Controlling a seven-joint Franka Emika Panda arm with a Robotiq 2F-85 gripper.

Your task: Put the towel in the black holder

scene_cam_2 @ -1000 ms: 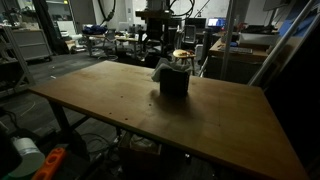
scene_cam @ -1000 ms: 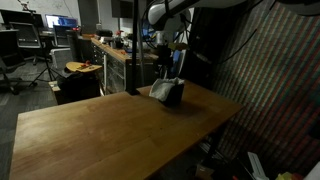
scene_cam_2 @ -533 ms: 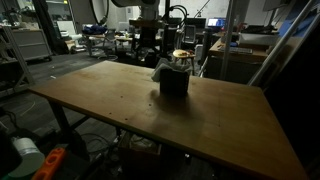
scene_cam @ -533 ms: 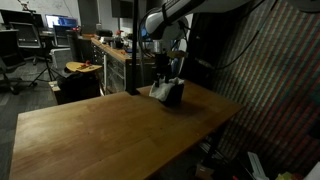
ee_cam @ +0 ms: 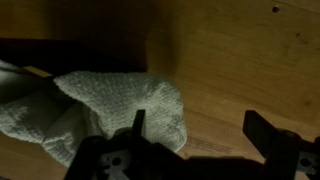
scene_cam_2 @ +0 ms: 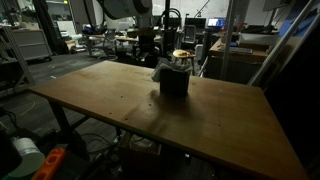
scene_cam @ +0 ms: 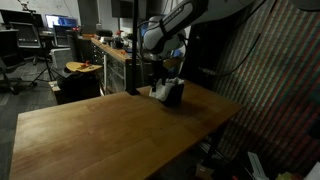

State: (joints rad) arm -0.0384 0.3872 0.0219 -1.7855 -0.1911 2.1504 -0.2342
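Observation:
A grey-white towel sits bunched in and over the black holder near the far edge of the wooden table. Both also show in an exterior view, the towel on top of the holder. In the wrist view the towel fills the lower left. My gripper is open and empty, with the towel by its left finger and its corner and bare wood between the fingers. In an exterior view the gripper hangs just above and beside the holder.
The arm reaches in from the back. A dark post stands at the table's far edge. Benches, chairs and clutter fill the dim room behind. A tall mesh panel stands close to the table's side.
The arm has swung and lowered toward the table's far edge near the holder. The towel and holder have not moved.

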